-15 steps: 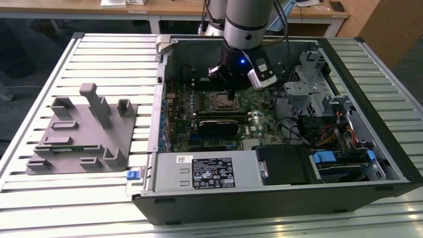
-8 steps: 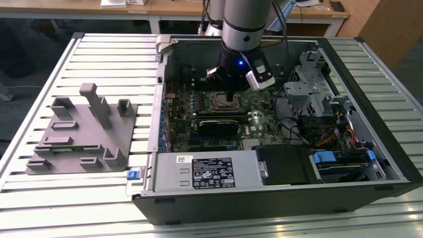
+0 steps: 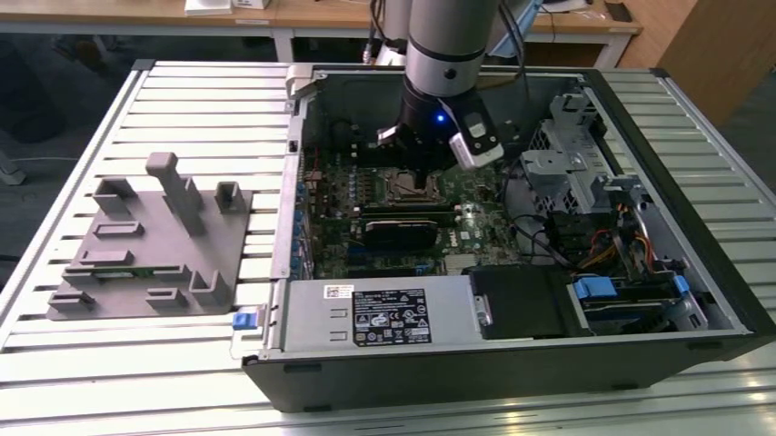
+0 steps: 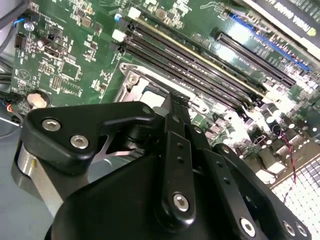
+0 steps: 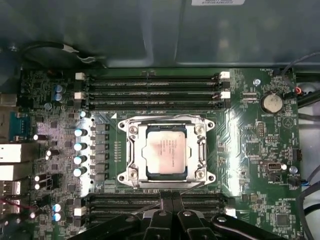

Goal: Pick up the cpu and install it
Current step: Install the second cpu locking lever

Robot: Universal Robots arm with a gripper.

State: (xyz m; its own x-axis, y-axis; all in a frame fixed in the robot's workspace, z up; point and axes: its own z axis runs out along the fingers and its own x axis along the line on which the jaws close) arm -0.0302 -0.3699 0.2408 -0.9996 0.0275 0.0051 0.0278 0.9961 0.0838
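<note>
While cpu (image 5: 165, 151) sits seated in motherboard socket (image 5: 131, 156) inside open computer case (image 3: 679, 272), gripper (image 5: 172, 200) hovers just above, fingers pressed together, holding nothing

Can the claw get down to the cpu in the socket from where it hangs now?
Probably yes. In the first wrist view the cpu lies face up inside the open socket frame with nothing over it, and the claw sits beside the frame, above the motherboard.
</note>
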